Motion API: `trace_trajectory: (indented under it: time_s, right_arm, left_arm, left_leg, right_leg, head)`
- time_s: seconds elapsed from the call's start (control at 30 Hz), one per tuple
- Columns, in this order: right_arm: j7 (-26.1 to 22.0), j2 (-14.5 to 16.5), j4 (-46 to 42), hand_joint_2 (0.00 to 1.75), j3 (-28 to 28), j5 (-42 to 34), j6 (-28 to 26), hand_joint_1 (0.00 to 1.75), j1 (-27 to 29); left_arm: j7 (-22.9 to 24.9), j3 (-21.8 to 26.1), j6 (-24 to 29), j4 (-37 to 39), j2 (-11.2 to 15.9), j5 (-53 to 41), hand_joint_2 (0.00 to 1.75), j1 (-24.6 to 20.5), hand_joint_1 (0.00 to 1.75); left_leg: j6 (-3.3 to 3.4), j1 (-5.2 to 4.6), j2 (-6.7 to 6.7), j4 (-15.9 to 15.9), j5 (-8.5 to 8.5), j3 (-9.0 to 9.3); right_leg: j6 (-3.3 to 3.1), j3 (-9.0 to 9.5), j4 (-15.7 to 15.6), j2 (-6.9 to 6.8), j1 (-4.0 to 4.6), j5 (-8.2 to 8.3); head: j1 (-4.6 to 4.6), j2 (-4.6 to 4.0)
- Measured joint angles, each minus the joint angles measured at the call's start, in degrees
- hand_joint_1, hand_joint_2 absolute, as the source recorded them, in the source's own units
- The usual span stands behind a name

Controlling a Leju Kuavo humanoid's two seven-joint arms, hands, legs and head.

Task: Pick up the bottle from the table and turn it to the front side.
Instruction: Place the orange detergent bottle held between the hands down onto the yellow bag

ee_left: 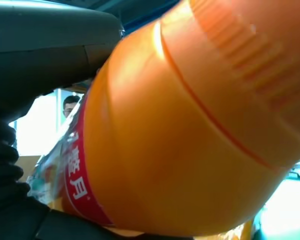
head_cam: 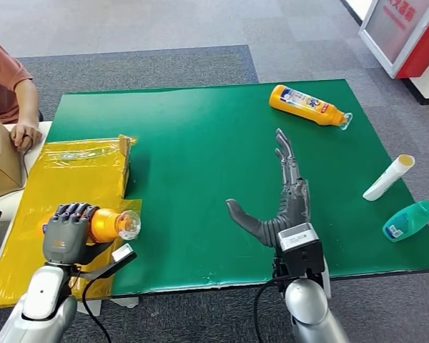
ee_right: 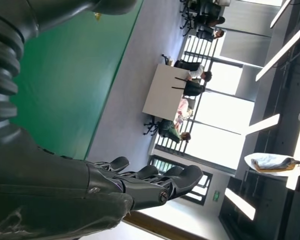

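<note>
Grey carpet floor (head_cam: 164,28) surrounded the green tabletop (head_cam: 201,164) on its far and right sides. At the near left corner the left robot hand (head_cam: 66,232) gripped a glossy orange plastic bottle (head_cam: 107,224) around its body, fingers wrapped over it, the clear cap (head_cam: 129,224) pointing right; the bottle hung above a crinkled yellow plastic sheet (head_cam: 66,175), just inside the tabletop's near edge. In the left wrist view the bottle's orange body (ee_left: 186,135) and red label band (ee_left: 76,185) loomed close. The right robot hand (head_cam: 279,204) was spread flat and empty over the tabletop's near middle, thumb out to the left, with bare green all round it. Farther out, a second orange bottle with a printed label (head_cam: 307,104) lay on its side near the far right edge; a white tube (head_cam: 389,177) and a teal bottle (head_cam: 410,220) lay at the right edge. Left of the sheet, a person's hand (head_cam: 24,134) rested on a cardboard box (head_cam: 1,161).
</note>
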Motion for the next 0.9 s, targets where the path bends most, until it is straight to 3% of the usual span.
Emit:
trace_trajectory:
  time_s: [0.07,0.2,0.47,0.9]
  right_arm:
    - [0.0,0.0,0.0,1.75,0.3,0.0,0.1,0.0,-0.3]
    - [0.0,-0.1,0.0,1.75,1.0,-0.1,0.1,0.0,-0.6]
    - [1.1,-0.3,0.9,1.75,2.4,0.0,1.1,0.0,-1.2]
    - [1.8,-0.7,1.7,1.75,3.8,1.0,1.1,0.0,-1.5]
  left_arm:
    - [0.0,-0.2,-0.1,1.6,0.4,-0.1,0.0,-1.0,1.75]
    - [0.5,-0.7,1.5,4.8,1.3,-0.4,0.0,-3.0,0.04]
    - [1.2,-1.8,5.9,7.5,2.2,-0.6,0.0,-3.6,0.0]
    - [-1.2,-2.9,6.4,2.8,1.3,0.0,0.0,-0.4,0.0]
  left_leg:
    - [0.0,0.0,0.0,0.0,0.0,0.0]
    - [0.0,0.0,0.0,0.0,0.0,0.01]
    - [0.0,0.0,0.0,0.0,0.0,0.0]
    - [0.0,0.0,0.0,0.0,-0.02,0.0]
  right_leg:
    - [0.0,0.01,0.0,0.0,0.0,0.0]
    - [0.0,0.02,0.0,0.0,0.0,0.01]
    - [0.0,0.02,0.0,0.0,0.0,0.0]
    - [0.01,0.01,0.0,0.0,0.0,-0.01]
  head:
    - [-0.01,0.0]
    - [0.0,0.0]
    - [0.0,0.0]
    - [-0.01,0.0]
